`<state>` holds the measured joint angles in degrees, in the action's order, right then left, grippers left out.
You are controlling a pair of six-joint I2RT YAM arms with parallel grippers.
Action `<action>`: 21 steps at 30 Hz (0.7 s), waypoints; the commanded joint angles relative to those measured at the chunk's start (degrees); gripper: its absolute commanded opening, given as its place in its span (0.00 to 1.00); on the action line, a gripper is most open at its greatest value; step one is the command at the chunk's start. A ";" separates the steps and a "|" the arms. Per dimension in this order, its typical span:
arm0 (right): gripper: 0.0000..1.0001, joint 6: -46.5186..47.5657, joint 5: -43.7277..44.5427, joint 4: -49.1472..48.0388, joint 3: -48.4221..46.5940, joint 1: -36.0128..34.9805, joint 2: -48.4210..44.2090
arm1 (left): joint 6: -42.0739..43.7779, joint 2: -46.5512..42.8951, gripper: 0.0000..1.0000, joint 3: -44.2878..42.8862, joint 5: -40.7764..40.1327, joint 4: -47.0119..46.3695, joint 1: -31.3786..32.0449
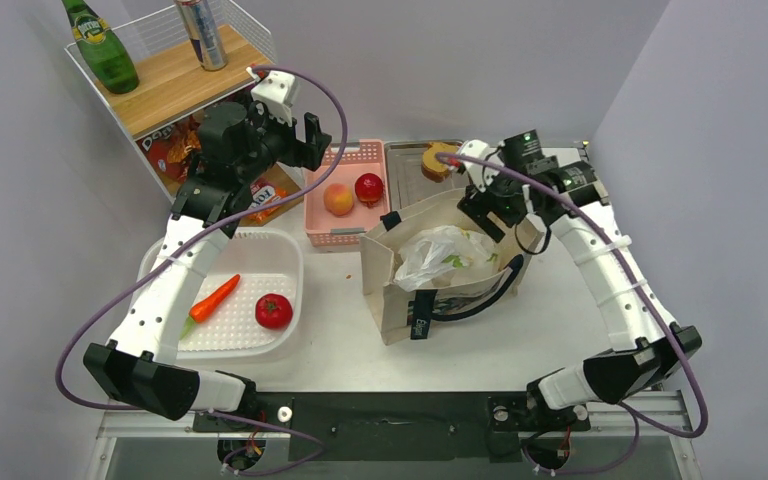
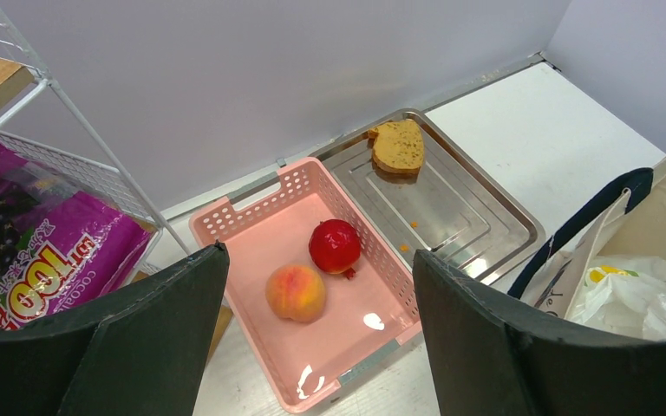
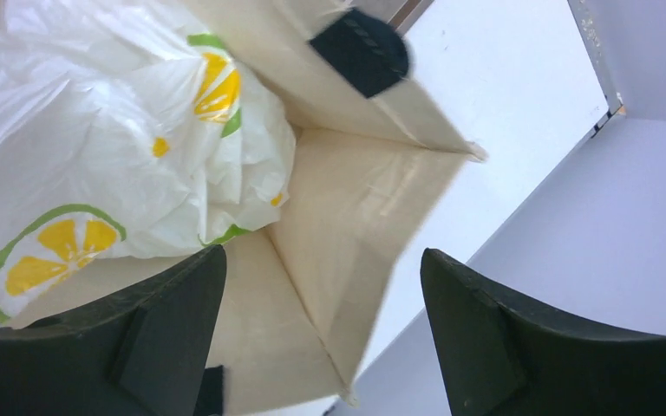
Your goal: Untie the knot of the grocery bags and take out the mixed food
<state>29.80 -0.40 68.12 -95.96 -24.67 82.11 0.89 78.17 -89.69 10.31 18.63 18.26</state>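
Plastic bag, lemon-printed, sits bunched inside the canvas tote mid-table. The right gripper hangs over the tote's 1 o'clock corner, fingers spread and nothing held, lined up, I'd say, to reach in. The left gripper, fingers apart too, hovers above the pink basket at the tote's 10 o'clock, peach and red fruit inside. The tote's walls and navy handle crowd that reach. Steel tray at 12, tub with carrot and tomato at 9.

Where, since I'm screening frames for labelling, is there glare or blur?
Left wrist: bright glare spots on the floor of the pink basket. Right wrist: the plastic bag is washed out and slightly soft. Top external: even light, sharp, faint shadows only.
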 commanded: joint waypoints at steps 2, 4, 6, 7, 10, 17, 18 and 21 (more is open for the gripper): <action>0.79 -2.15 -20.10 6.27 -11.30 7.85 -0.19 | 0.51 -1.12 0.76 -1.64 0.58 -1.27 -0.33; 0.79 -1.59 -30.08 9.30 -15.06 8.53 -0.83 | 0.54 -0.93 0.76 -1.75 0.67 -0.82 -0.33; 0.80 -2.08 -37.78 9.50 -14.96 7.25 -2.66 | 0.34 -0.80 0.76 -1.86 0.80 -0.72 -0.33; 0.79 -2.46 -39.04 9.32 -14.30 4.58 -3.31 | 0.25 -0.72 0.76 -1.93 0.89 -0.75 -0.33; 0.77 -1.04 -39.72 8.35 -8.38 -2.08 -6.41 | 1.41 -0.89 0.75 -1.76 1.40 -1.07 -0.33; 0.39 4.47 -36.82 4.44 -2.34 -5.81 2.65 | 1.81 -1.60 0.75 0.19 1.22 -0.81 -0.33; 0.33 4.63 -35.92 3.89 -2.01 -6.18 4.22 | 1.81 -1.65 0.75 0.56 1.21 -0.80 -0.33; 0.26 2.12 -30.83 -1.27 0.79 -6.49 10.25 | 2.34 -2.33 0.75 1.29 1.00 -0.52 -0.33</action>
<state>31.90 -36.95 73.30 -98.91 -30.46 84.93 2.24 78.08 -89.14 10.90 18.68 18.26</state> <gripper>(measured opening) 0.290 0.752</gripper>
